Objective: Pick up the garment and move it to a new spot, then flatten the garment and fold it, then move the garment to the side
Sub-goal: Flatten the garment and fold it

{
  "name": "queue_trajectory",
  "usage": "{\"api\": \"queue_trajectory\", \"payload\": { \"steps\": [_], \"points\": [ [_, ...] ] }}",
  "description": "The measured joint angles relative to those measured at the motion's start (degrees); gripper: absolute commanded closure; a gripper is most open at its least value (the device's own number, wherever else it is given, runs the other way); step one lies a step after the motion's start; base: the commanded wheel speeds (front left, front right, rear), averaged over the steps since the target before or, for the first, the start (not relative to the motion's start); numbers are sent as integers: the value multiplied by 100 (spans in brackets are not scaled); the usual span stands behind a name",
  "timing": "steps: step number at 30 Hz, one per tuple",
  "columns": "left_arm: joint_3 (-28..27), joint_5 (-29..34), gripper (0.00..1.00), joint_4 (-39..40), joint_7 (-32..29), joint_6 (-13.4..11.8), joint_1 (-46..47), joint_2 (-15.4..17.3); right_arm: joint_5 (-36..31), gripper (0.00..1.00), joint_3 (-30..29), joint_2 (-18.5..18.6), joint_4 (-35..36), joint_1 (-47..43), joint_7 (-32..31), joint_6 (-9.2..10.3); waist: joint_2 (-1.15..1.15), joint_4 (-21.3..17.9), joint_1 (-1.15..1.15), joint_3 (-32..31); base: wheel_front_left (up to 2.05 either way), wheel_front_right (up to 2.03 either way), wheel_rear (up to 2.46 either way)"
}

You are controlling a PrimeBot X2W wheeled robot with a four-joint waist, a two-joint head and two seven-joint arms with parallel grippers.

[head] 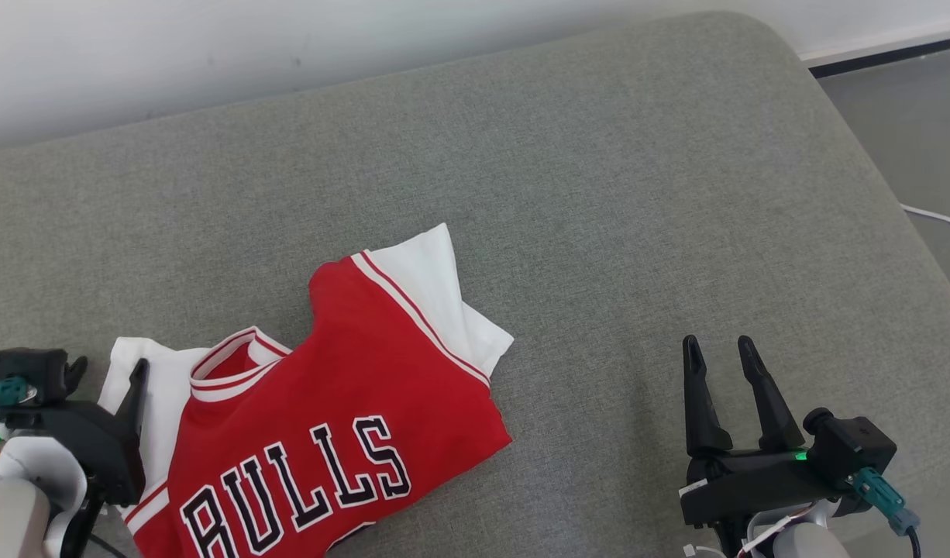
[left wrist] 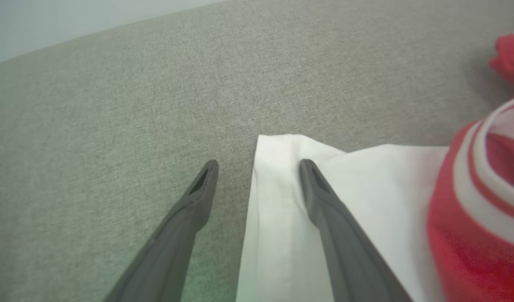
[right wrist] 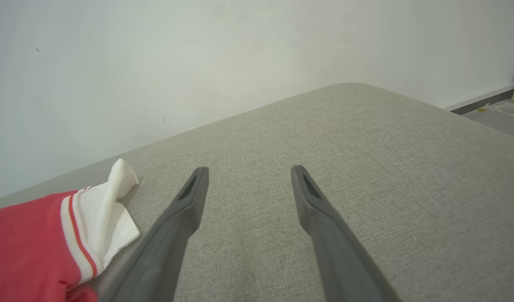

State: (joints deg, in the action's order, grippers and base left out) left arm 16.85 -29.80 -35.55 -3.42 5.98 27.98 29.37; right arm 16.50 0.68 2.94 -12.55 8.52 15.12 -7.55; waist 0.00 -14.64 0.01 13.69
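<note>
The garment (head: 343,434), the sole piece of clothing here, is a red jersey with white sleeves and "BULLS" in black, white-edged letters. It lies face up on the near left part of the one grey cushion (head: 599,194), its lower part running off the bottom edge of the head view. There are two grippers. A pale wall (head: 211,46) rises behind the cushion's far edge, grey floor (head: 909,116) shows beyond its right edge, and a single white cable (head: 936,217) lies on that floor close to the cushion. Nothing rests on the cushion between the grippers and the cloth. The left gripper (left wrist: 259,163) is over the cushion's near left corner with its jaws spread wide and holding nothing. One finger hangs above the white sleeve and the other above bare cushion, so the sleeve's hemmed edge falls between them; whether either finger touches the cloth cannot be told. The right gripper (head: 717,345) is over the cushion's near right part, jaws likewise wide apart and empty, above bare fabric and well clear of the jersey, whose folded white sleeve is nearest to it.
</note>
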Motion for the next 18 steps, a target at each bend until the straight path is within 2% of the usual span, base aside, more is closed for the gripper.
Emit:
{"api": "queue_trajectory", "payload": {
  "steps": [3,4,5,6,10,13,15,18],
  "points": [
    [-15,-153,0,-291,-55,16,14,-52,-1,0,-21,1,12,3,0,0,0,-25,0,21,0,0,0],
    [-26,-240,24,-334,-68,43,23,-111,-4,0,-47,-1,10,2,0,0,0,-21,-1,17,0,0,0],
    [-47,-327,74,-358,-63,58,33,-176,-13,0,-81,0,16,0,1,0,0,-6,-1,11,0,0,0],
    [-62,-454,100,-378,-38,60,40,-249,-38,0,-123,1,22,-12,0,0,0,17,-1,3,0,0,0],
    [18,-438,100,-403,236,105,71,-347,-142,0,-159,0,14,-87,0,0,0,173,-1,-62,0,0,0],
    [-79,-454,100,-376,602,33,64,-391,-158,0,-169,-1,26,-102,0,0,0,335,-1,-159,0,0,0],
    [-120,-446,100,-252,835,-55,-19,-390,-193,0,-165,0,25,-151,0,0,0,454,-1,-233,0,0,0],
    [-237,-431,100,181,1193,-346,-543,-398,-219,0,-205,-1,31,-263,0,0,0,717,-1,-372,0,0,0]
  ]
}}
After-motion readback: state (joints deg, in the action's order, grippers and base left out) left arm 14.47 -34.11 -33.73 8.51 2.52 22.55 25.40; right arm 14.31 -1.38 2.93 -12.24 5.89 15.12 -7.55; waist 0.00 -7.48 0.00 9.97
